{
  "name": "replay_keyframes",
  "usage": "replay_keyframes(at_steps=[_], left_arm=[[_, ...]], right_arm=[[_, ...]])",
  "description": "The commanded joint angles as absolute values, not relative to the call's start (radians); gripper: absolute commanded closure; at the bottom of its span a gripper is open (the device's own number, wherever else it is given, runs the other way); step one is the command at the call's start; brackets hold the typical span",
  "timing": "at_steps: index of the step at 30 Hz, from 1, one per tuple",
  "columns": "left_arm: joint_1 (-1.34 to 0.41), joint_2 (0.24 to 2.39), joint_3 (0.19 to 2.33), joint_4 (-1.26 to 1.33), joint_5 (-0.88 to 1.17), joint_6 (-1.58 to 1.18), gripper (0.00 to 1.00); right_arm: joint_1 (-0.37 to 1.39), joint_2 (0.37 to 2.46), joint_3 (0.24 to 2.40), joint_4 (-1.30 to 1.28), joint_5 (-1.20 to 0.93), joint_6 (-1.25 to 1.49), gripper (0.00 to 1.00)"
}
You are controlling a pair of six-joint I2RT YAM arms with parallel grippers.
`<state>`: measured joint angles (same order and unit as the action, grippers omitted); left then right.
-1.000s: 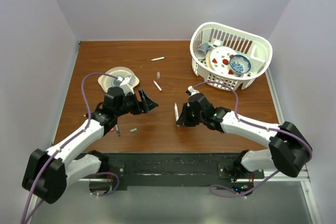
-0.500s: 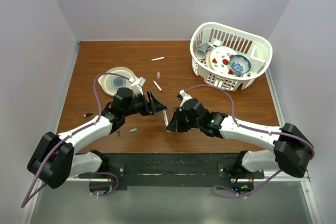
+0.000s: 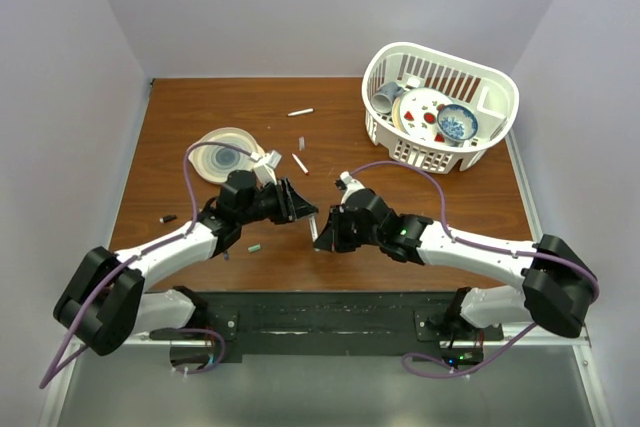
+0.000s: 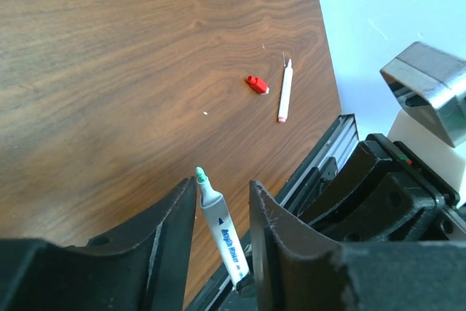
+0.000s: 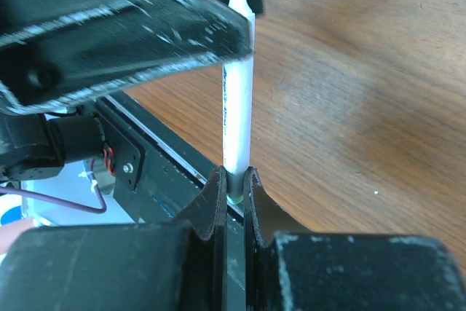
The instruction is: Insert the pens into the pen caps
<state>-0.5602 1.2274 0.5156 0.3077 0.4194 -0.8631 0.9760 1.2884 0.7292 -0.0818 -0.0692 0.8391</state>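
From the top view, I see both arms reaching to the middle of the tabletop (image 3: 200, 107), with the left hand (image 3: 303, 209) and right hand (image 3: 320, 232) almost meeting near the near edge. A white pen (image 3: 316, 227) sits between them. Two loose pens (image 3: 300, 112) lie farther back, a green cap (image 3: 255, 246) lies near the left arm, and a dark cap (image 3: 168, 218) lies far to the left. A plate (image 3: 222, 147) sits on the left and a white basket (image 3: 480, 147) of dishes at the far right.

In the left wrist view, the left hand (image 4: 224, 191) is spread. The white pen (image 4: 222, 231) stands in the gap with its green tip up, close to one finger. On the tabletop (image 4: 109, 49) beyond, a red cap (image 4: 256, 84) lies just beside a pink-ended pen (image 4: 285, 92).

In the right wrist view, the right hand (image 5: 233, 180) is pinching the white pen (image 5: 237, 107) by its lower, green end. The barrel rises upright past a finger of the left hand (image 5: 145, 27).
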Motion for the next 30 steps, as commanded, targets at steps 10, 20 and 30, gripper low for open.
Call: replay_keyframes(at_steps=[10, 20, 30], left_arm=[[-0.588, 1.223, 0.506, 0.339, 0.442, -0.888, 1.0], [-0.588, 1.14, 0.454, 0.497, 0.586, -0.949, 1.0], [-0.588, 1.101, 0.436, 0.61, 0.66, -1.045, 1.0]], right_arm=[[0.996, 1.269, 0.782, -0.04, -0.047, 0.867, 1.0], [0.996, 1.172, 0.621, 0.216, -0.195, 0.887, 0.61], [0.997, 1.169, 0.603, 0.307, -0.238, 0.903, 0.81]])
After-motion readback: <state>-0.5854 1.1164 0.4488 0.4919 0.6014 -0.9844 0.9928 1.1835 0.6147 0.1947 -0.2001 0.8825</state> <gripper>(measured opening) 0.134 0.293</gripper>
